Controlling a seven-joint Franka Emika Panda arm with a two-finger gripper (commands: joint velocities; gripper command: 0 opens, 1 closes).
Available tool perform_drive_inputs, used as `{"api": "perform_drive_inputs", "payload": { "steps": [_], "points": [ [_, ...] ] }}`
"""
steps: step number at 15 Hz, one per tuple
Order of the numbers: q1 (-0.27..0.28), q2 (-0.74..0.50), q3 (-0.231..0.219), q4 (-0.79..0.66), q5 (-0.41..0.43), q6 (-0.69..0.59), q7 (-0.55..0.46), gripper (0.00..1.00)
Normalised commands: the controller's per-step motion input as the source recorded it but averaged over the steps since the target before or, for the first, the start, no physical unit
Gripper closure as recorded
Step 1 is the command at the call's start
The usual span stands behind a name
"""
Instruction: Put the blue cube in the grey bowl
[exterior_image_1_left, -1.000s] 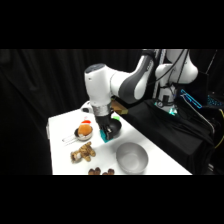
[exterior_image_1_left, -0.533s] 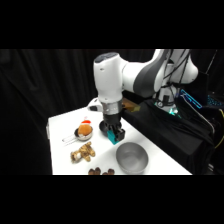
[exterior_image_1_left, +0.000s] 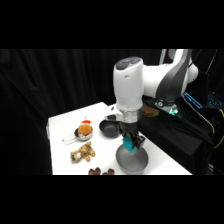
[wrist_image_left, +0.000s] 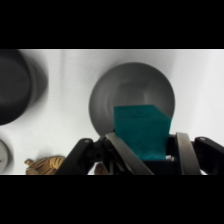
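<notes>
Blue cube clamped between the two fingers of the gripper, held in the air and not touching any surface. Wrist view puts it directly over the grey bowl, whose open mouth fills the middle of the view beneath the cube. Side view agrees: cube sits at the gripper's tip just above the bowl's rim, near the table's front edge.

Arm comes down almost vertically from above, its white body upright over the bowl.

Black bowl stands just behind and left of the grey one in the side view, the two near each other; in the wrist view it is at the left edge.

Farther left on the white table: an orange-and-white rounded object, and in front of it a brown lumpy object. Small dark items lie at the table's front edge, too small to identify.
</notes>
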Motion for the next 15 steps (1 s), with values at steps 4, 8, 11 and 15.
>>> {"api": "perform_drive_inputs", "payload": {
  "steps": [4,8,11,15],
  "points": [
    [0.068,-0.09,0.053,-0.23,0.104,0.33,0.05,0.74],
    [0.070,0.07,-0.024,-0.15,-0.059,0.39,0.13,0.74],
    [0.124,0.16,-0.119,-0.08,-0.211,0.46,0.22,0.74],
    [0.220,0.12,-0.235,-0.04,-0.299,0.38,0.29,0.74]
  ]
}}
